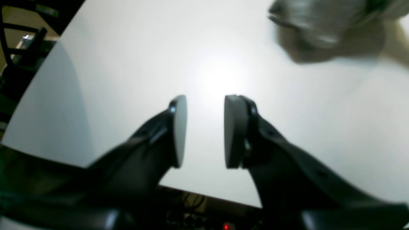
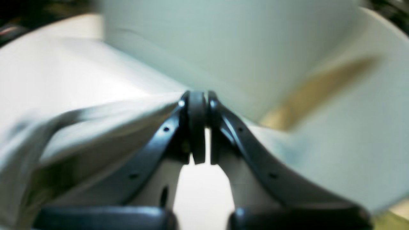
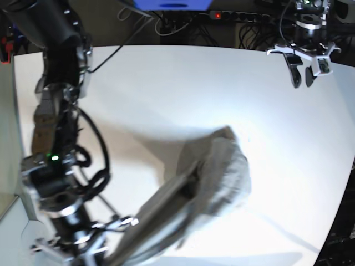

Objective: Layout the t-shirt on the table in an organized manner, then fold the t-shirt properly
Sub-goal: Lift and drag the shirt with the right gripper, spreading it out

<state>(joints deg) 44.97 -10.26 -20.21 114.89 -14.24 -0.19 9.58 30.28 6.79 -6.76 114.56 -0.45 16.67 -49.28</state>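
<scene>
T-shirt (image 3: 213, 172): bunched mid-desk (image 3: 166, 88), one edge pinched in closed right tool (image 2: 200, 127), dragged near-left. Left tool (image 1: 204, 131): parted, empty, far right. Risk: thin pinch slipping; further bunching.

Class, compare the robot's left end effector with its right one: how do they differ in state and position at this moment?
The left end effector is open with nothing between its pads; the right end effector is shut on the t-shirt. The left one hangs above bare table, apart from the cloth; the right one sits at the shirt, pulling the fabric taut. Both have dark fingers with flat pads.
</scene>
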